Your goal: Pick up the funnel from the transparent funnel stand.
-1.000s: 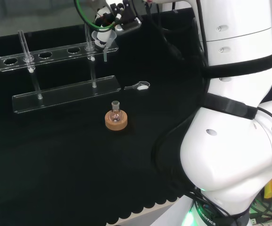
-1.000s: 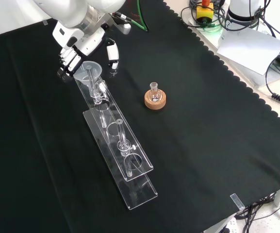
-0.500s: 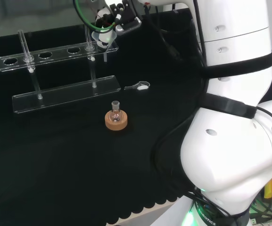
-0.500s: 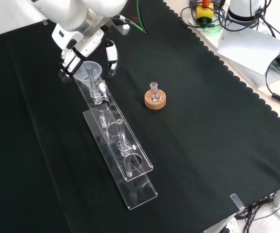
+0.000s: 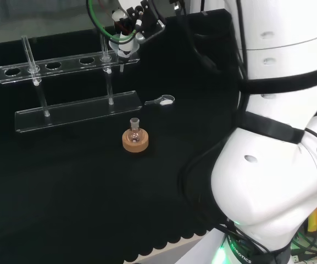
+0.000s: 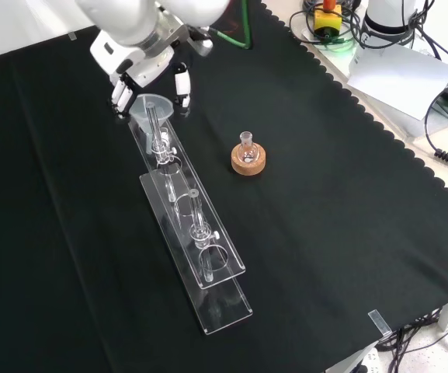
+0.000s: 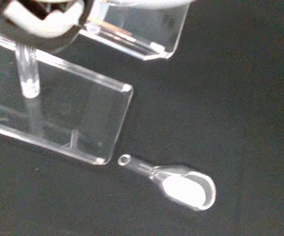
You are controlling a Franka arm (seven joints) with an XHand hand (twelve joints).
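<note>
The clear funnel (image 5: 121, 46) (image 6: 151, 104) sits at the end hole of the transparent funnel stand (image 5: 54, 64) (image 6: 195, 235), at the stand's right end in the head view and its far end in the front view. The black and white hand (image 5: 133, 21) (image 6: 141, 56) comes down on it from above. Its fingers (image 6: 120, 94) and thumb (image 6: 181, 82) curl round the funnel's cone from both sides. Close up, the wrist view has a clear stem (image 7: 27, 73) hanging under a white part of the hand (image 7: 43, 19), over the stand's base (image 7: 82, 123).
A small round flask on a cork ring (image 5: 135, 138) (image 6: 248, 159) stands on the cloth in front of the stand in the head view. A clear scoop (image 5: 162, 100) (image 7: 180, 183) lies just past the stand's right end there. Cables and boxes lie beyond the cloth's scalloped edge (image 6: 379, 116).
The hand has closed in round the funnel and shifted slightly right in the front view. The funnel has moved that way with it.
</note>
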